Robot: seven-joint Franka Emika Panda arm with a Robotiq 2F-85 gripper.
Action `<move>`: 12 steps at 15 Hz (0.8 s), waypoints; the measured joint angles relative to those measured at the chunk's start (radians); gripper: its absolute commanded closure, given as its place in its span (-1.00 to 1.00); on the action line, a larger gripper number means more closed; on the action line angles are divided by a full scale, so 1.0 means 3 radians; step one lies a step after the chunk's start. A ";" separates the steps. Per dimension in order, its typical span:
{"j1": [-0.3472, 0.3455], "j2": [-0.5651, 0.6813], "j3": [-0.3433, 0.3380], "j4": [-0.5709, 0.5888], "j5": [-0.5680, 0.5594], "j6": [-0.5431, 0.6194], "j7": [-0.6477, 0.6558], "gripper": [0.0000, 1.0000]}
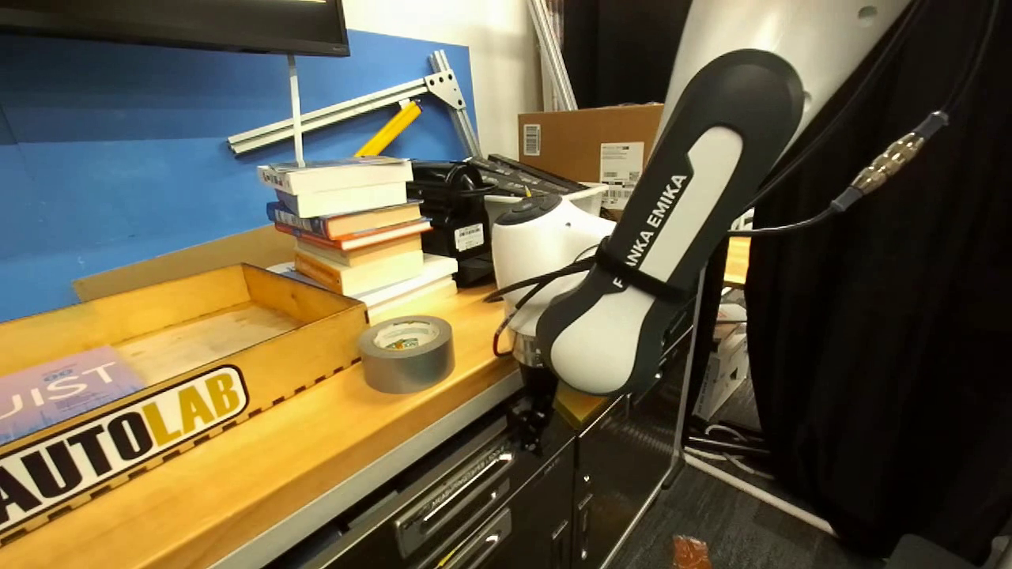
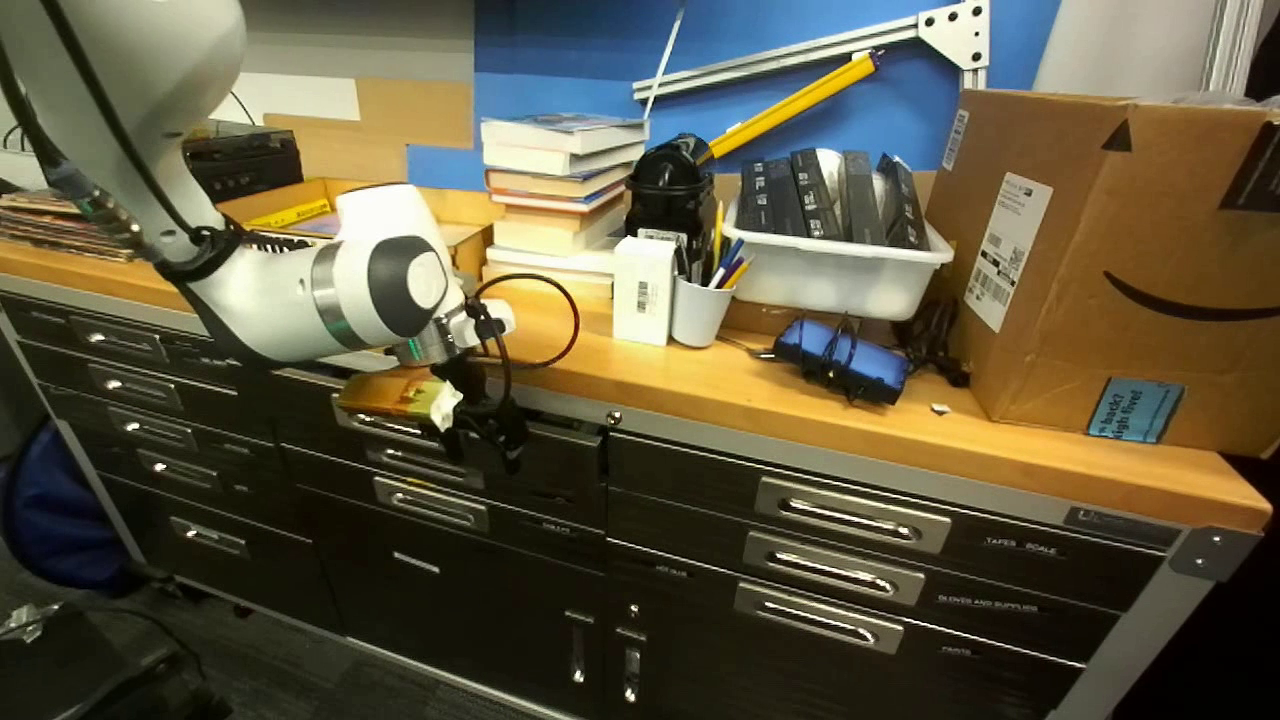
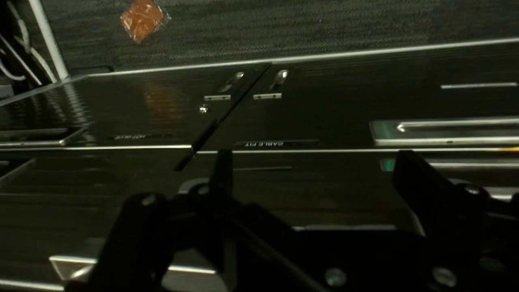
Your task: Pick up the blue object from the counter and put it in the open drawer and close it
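Hanging my gripper [image 3: 314, 160] low, just under the front edge of the counter [image 1: 477, 344], over or in front of the drawer [image 1: 455, 502], can't tell which. My 2 fingers [image 3: 223, 174] are well apart in the wrist view, dark cabinet fronts [image 3: 316, 186] showing through the gap. Touching the drawer or not: can't tell. That drawer is out partway, gapped along the counter's front edge in an exterior view; inside too dark to read. The blue object, a cord-wrapped case, lies on the counter near the front edge, right of the pen cup in an exterior view. Other stuff on top: grey tape roll [image 1: 407, 371] near the front edge, just beside a corner of the wooden tray [image 1: 296, 352] marked AUTOLAB. Book stack [image 1: 371, 225] toward the back edge, in both exterior views. White box [image 2: 642, 290] and pen cup [image 2: 700, 318] side by side. White bin [image 2: 835, 285] of black boxes [image 2: 860, 205] nearer the back edge. Cardboard box [image 2: 1080, 330] by the end corner. Orange packet [image 1: 690, 552] on the floor [image 1: 704, 498], also in the wrist view.
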 measured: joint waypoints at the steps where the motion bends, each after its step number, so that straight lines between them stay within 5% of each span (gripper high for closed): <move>1: 0.0078 0.0047 -0.0061 0.0073 -0.0095 0.0025 0.0150 -1.00; 9: 0.0218 0.0016 -0.0248 0.0080 -0.0224 0.0196 0.0508 -1.00; 12: 0.0037 -0.0322 -0.0137 -0.0126 0.0204 0.0173 0.0055 -1.00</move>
